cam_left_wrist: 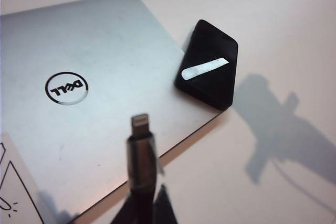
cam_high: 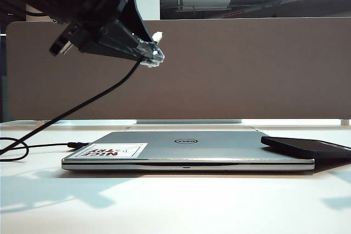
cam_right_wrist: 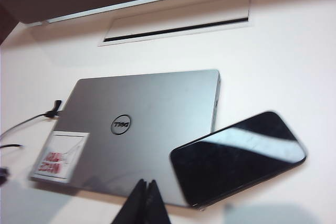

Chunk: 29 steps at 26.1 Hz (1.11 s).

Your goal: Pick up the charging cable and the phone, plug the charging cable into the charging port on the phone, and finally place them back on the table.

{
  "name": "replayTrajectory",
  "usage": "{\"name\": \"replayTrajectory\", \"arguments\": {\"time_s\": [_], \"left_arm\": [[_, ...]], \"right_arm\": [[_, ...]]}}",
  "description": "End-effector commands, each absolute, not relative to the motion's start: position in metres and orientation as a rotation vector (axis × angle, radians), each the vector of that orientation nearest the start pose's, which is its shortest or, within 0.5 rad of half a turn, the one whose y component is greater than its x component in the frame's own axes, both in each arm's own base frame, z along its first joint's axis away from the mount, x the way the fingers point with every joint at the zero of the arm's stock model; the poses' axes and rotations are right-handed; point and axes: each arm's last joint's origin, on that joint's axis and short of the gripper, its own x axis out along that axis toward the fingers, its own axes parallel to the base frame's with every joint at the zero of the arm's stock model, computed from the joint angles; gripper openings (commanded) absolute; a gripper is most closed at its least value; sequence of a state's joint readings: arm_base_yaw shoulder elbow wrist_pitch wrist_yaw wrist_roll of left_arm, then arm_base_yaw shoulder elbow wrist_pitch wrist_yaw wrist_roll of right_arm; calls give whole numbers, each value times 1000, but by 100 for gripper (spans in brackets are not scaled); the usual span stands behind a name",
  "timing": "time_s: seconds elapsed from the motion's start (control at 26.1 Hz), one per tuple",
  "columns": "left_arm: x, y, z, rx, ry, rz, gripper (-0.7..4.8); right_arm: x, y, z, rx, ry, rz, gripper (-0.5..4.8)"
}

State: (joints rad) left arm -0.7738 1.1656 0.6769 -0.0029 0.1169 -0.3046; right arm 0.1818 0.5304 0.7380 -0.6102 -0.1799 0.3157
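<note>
On table (cam_high: 175, 201): one laptop (cam_high: 186, 149), one phone (cam_high: 307, 147); both pincers closed.

The table (cam_high: 175, 201) is a wide white top and it fills the lower part of the exterior view. In the middle of this view a closed silver laptop (cam_high: 186, 152) lies flat on it, with a red-lettered sticker (cam_high: 112, 150) at its near left corner. At the right of the frame the black phone (cam_high: 307, 147) lies tilted, one end on the laptop corner and the other end past the laptop's edge. At the left edge a thin black cord (cam_high: 16, 149) lies on the white surface in a loop, and its black plug (cam_high: 78, 145) sits just beside the laptop's left side. Behind, in the upper part, a grey-brown divider panel (cam_high: 247, 69) closes the table.
</note>
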Motion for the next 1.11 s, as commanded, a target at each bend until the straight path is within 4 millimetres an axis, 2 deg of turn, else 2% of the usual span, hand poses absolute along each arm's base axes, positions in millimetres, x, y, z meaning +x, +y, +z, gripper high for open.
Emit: {"name": "replayTrajectory", "arguments": {"time_s": [0.04, 0.15, 0.27, 0.77, 0.88, 1.11], "left_arm": [[174, -175, 243, -127, 584, -797, -6], [174, -175, 244, -133, 570, -800, -6], [175, -176, 248, -145, 535, -808, -6], [177, -178, 253, -164, 482, -820, -6], [177, -178, 253, -164, 482, -820, -6], [177, -178, 253, -164, 482, -820, -6]], "right_arm": [[112, 21, 309, 411, 486, 330, -5], [122, 15, 304, 491, 540, 317, -5], [140, 7, 293, 604, 637, 304, -5], [188, 3, 254, 705, 882, 235, -3], [197, 3, 242, 740, 960, 242, 93], [214, 5, 218, 833, 1107, 316, 328]]}}
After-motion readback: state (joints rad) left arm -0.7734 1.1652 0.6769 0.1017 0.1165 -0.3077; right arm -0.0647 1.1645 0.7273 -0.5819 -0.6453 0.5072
